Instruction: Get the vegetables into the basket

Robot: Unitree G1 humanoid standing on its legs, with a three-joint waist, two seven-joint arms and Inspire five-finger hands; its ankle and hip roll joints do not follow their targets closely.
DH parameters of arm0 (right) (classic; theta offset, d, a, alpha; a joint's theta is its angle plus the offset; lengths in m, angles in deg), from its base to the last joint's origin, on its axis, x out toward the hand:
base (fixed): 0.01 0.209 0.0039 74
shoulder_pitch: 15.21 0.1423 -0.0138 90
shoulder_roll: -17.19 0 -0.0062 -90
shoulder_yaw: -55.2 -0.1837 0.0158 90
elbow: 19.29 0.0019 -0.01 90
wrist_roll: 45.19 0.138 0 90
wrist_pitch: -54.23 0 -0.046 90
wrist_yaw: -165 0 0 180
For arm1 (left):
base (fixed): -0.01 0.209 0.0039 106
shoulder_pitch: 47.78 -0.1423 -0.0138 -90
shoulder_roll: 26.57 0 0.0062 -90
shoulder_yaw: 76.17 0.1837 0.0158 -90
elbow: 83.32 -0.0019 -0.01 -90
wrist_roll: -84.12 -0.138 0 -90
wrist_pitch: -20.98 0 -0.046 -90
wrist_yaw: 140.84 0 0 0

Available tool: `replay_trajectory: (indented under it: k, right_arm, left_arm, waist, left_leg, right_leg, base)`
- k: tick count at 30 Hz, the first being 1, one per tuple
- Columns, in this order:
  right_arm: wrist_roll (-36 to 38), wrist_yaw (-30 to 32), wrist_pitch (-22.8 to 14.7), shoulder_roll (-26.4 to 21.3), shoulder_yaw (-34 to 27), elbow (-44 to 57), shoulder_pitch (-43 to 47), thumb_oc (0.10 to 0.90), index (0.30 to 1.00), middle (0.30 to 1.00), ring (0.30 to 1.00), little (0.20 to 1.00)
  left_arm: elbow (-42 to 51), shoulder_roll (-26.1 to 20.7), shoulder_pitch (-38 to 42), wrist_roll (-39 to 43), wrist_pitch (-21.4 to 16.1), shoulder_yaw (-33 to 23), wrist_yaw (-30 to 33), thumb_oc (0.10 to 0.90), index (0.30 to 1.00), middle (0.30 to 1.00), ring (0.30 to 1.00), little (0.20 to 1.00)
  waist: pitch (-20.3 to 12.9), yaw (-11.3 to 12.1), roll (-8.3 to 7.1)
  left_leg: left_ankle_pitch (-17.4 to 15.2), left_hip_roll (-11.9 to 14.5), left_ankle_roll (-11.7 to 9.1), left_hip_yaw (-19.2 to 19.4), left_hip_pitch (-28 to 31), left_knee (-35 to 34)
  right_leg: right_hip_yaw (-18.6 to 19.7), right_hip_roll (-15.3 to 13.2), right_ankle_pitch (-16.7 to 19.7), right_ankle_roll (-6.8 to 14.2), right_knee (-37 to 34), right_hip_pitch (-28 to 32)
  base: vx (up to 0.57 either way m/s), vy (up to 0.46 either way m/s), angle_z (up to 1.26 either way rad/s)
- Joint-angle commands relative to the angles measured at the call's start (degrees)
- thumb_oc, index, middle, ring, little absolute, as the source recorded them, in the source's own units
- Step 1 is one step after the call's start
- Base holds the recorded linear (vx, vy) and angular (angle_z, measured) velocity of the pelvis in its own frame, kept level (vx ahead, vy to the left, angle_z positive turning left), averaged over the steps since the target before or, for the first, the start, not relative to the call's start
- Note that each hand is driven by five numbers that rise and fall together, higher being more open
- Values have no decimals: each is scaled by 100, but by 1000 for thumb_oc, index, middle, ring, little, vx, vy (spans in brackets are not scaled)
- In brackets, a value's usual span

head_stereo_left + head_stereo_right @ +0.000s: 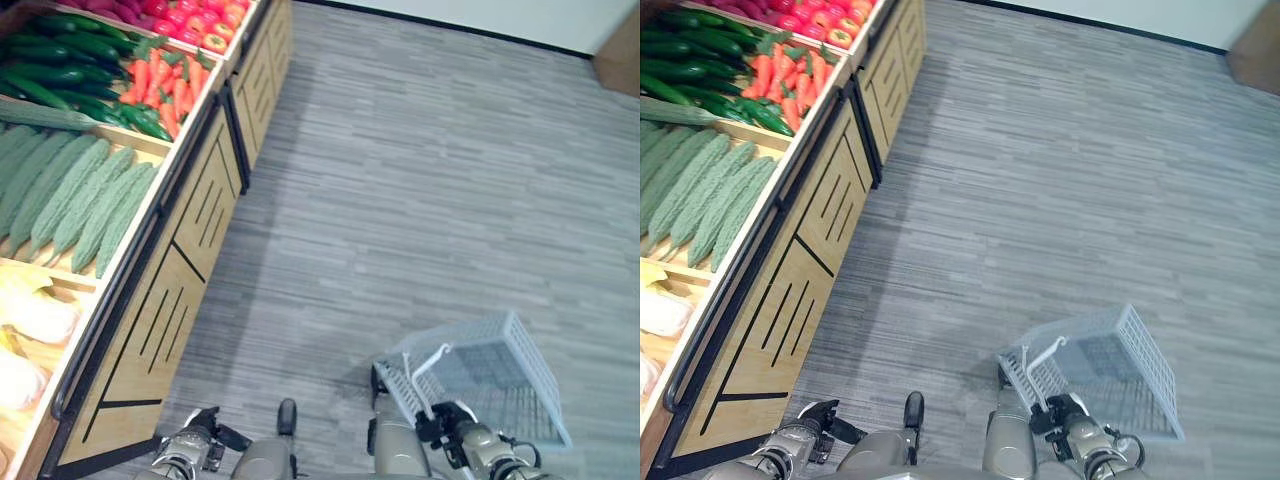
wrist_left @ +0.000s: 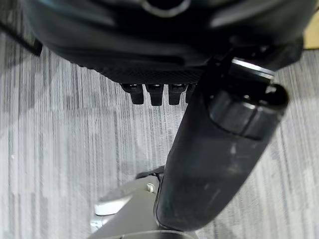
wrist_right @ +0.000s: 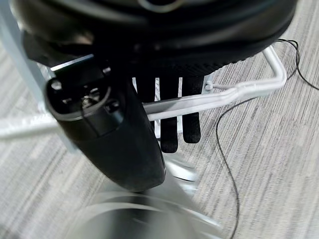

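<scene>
A pale plastic basket (image 1: 490, 370) hangs tilted low at my right side. My right hand (image 1: 450, 425) is shut on the basket's handle (image 3: 239, 89), which crosses its fingers (image 3: 169, 124). The basket looks empty. The vegetables lie in the bins of a wooden stand (image 1: 190, 240) along my left: green bitter gourds (image 1: 80, 200), dark cucumbers (image 1: 60, 60), carrots (image 1: 165, 85) and red produce (image 1: 200, 20). Down at my lower left, my left hand (image 1: 195, 440) hangs open and holds nothing; its fingers (image 2: 154, 94) show above the grey floor.
Pale produce (image 1: 35, 310) fills the nearest bin. A black rail (image 1: 150, 235) runs along the stand's front edge. Grey plank floor (image 1: 420, 180) stretches ahead and to the right. A brown object (image 1: 620, 50) stands at the far right corner.
</scene>
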Motion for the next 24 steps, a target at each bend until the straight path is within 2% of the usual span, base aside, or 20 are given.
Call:
replay_trajectory:
  k: [1,3,5,13,15,18,19,21,22,23,24]
  right_arm:
    - [29,48,34,-375,54,-6,-55,400,300,300,300,300]
    - [35,38,28,-390,89,-49,-104,400,300,300,300,300]
    - [32,40,30,-427,64,-127,-144,400,300,300,300,300]
    - [58,72,26,-502,68,-142,-189,400,300,300,300,300]
    - [116,91,16,-517,44,-122,-231,400,300,300,300,300]
    - [289,94,-22,-521,-7,-43,-266,400,300,300,300,300]
    - [282,82,-49,-542,3,-4,-311,400,300,300,300,300]
    - [214,84,-35,-562,-8,16,-374,400,300,300,300,300]
    - [216,73,-22,-573,-70,19,-430,400,300,300,300,300]
    - [259,75,-20,-594,-203,18,-501,400,300,300,300,300]
    - [261,65,13,-545,-260,-25,-571,400,300,300,300,300]
  left_arm:
    - [44,-87,13,-247,-13,-132,26,900,1000,1000,1000,1000]
    - [39,-74,5,-257,-9,-95,7,900,1000,1000,1000,1000]
    - [5,-27,30,-241,-5,-66,7,900,1000,1000,1000,1000]
    - [29,31,55,-162,30,-3,40,900,1000,1000,1000,1000]
    - [73,50,71,-84,50,-3,17,900,1000,1000,1000,1000]
    - [128,97,128,7,35,-8,28,900,1000,1000,1000,1000]
    - [205,129,153,11,21,51,27,900,1000,1000,1000,1000]
    - [275,154,193,-15,42,124,9,900,1000,1000,1000,1000]
    - [328,181,194,-51,48,160,-1,900,1000,1000,1000,1000]
    - [379,217,217,-102,57,185,-32,900,1000,1000,1000,1000]
    - [475,274,159,-170,70,213,-88,900,1000,1000,1000,1000]
  waist:
    - [48,-70,14]
    - [-36,-112,19]
    - [-166,-151,101]
    - [-308,-192,230]
    - [-320,-197,263]
    - [-248,-214,198]
    - [-179,-212,167]
    - [-151,-281,91]
    - [-157,-360,99]
    - [-184,-510,155]
    - [-202,-522,213]
  left_leg:
    - [-634,-9,-274,-64,138,462]
    - [-655,-25,-304,-231,181,423]
    - [-638,73,-382,-465,318,302]
    - [-623,364,-582,-874,301,365]
    - [-630,440,-661,-909,178,610]
    - [-469,387,-809,-764,-166,1280]
    - [-402,379,-817,-485,-378,1520]
    - [-346,511,-755,255,-678,1467]
    - [-307,788,-741,972,-737,1322]
    - [-67,1070,-755,1909,-822,1152]
    - [-89,1136,-793,2157,-734,1001]
  right_leg:
    - [192,87,749,108,472,-292]
    - [444,271,510,17,584,-199]
    - [532,451,315,-89,727,-113]
    - [235,580,-124,-299,978,-57]
    - [97,600,-348,-399,1105,41]
    - [-72,556,-451,-518,1054,312]
    - [-192,501,-477,-547,1036,450]
    - [-376,354,-497,-512,970,575]
    - [-548,249,-498,-459,908,648]
    - [-791,135,-471,-407,824,722]
    - [-911,124,-498,-361,839,714]
  base:
    - [146,-71,69]
    - [150,-77,47]
    - [247,-152,91]
    - [119,-136,45]
    - [97,-143,40]
    - [42,-100,96]
    - [-33,-77,109]
    - [-50,-52,98]
    - [-50,14,87]
    - [-24,119,90]
    - [-5,106,157]
